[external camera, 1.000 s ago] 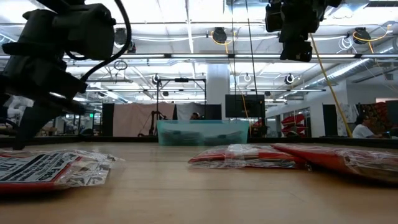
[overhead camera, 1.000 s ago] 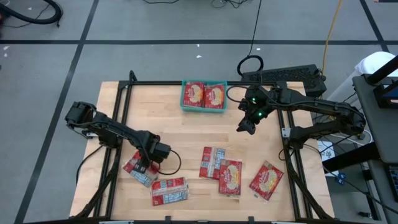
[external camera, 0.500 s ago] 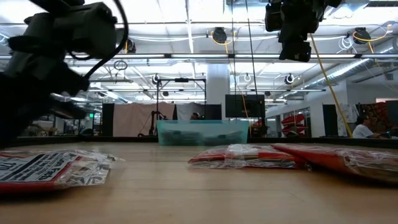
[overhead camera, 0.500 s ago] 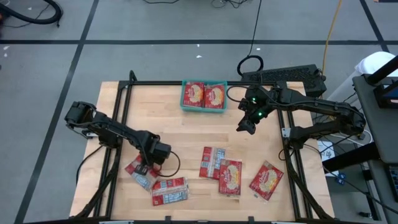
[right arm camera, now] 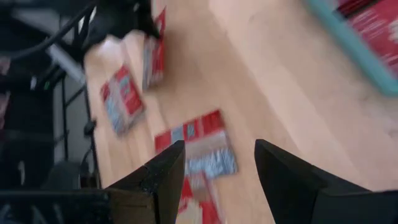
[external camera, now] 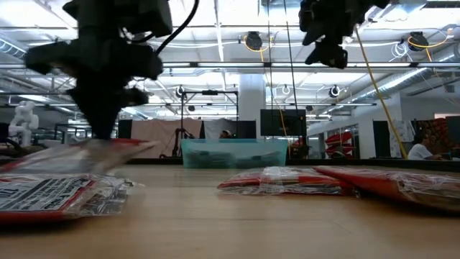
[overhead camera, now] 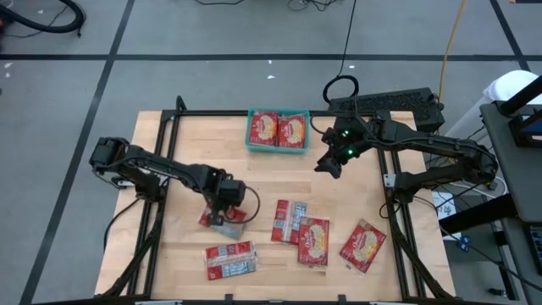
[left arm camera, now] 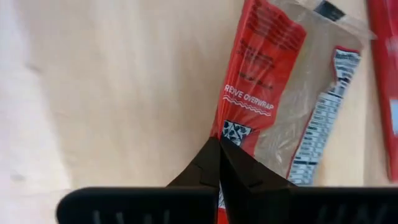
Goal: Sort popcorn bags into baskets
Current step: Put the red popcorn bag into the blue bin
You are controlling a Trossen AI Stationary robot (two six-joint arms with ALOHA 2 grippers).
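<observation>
Left gripper (overhead camera: pixel 222 206) is clamped on one popcorn bag (left arm camera: pixel 283 99); left wrist view shows both fingers pinched together on the bag's red edge, the packet hanging away from the tips with its label side showing. Low view: bag (external camera: pixel 86 155) rides clear of the table, tilted, above another packet lying flat at near left (external camera: pixel 54 194).

Basket (overhead camera: pixel 251 144) sits at the far edge of the table, centre, already holding two bags side by side. From the left gripper it lies ahead and somewhat to the robot's right, well apart. Its long axis runs left-right across the table.

Right gripper (overhead camera: pixel 330 161) hovers high, just beside the basket's right end, fingers spread with nothing between them (right wrist view).

Loose bags on the table:
- one near the front edge (overhead camera: pixel 230 259), white-grey back up
- two overlapping at centre (overhead camera: pixel 302 230)
- one toward front right (overhead camera: pixel 363 246)

Judgement: carry step in hand. The right arm is nearer the basket, but the left has the load. The held bag will probably have to lie on top of the two in the basket, since they seem to fill its floor. Risk: the thin edge grip could let the packet swing or slip in transit.
</observation>
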